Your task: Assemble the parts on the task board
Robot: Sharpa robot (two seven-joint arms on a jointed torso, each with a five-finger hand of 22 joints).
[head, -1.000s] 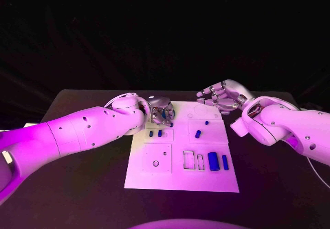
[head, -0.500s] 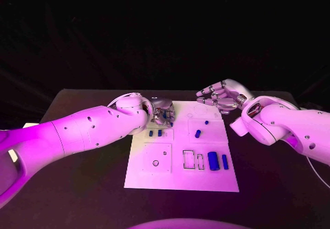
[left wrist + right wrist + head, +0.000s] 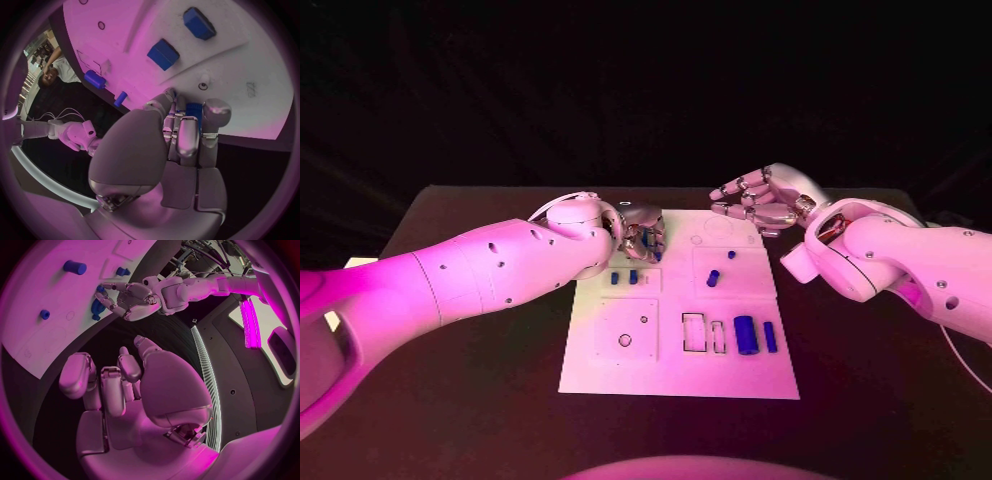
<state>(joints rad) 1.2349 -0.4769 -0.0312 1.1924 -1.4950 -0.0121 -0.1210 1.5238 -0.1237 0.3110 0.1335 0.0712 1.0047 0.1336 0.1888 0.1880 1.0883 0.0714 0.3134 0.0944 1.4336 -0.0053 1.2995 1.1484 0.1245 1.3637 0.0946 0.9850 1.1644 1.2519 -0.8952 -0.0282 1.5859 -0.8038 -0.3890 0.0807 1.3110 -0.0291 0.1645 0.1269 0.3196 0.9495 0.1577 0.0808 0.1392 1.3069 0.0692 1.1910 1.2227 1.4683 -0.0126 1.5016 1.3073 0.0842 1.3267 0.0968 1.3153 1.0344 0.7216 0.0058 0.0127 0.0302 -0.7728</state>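
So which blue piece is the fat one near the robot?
Start at the white task board in the middle of the table. Go to its near right part, beside two empty rectangle outlines. There lie two upright blue bars: the wide blue bar is the left, thicker one.

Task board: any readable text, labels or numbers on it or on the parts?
None readable.
The task board carries only outlined shapes, with no letters in the head view.
A faint mark on the board near the left robot hand in the left wrist view could be print, but it is too blurred to read.
The blue parts show no markings.
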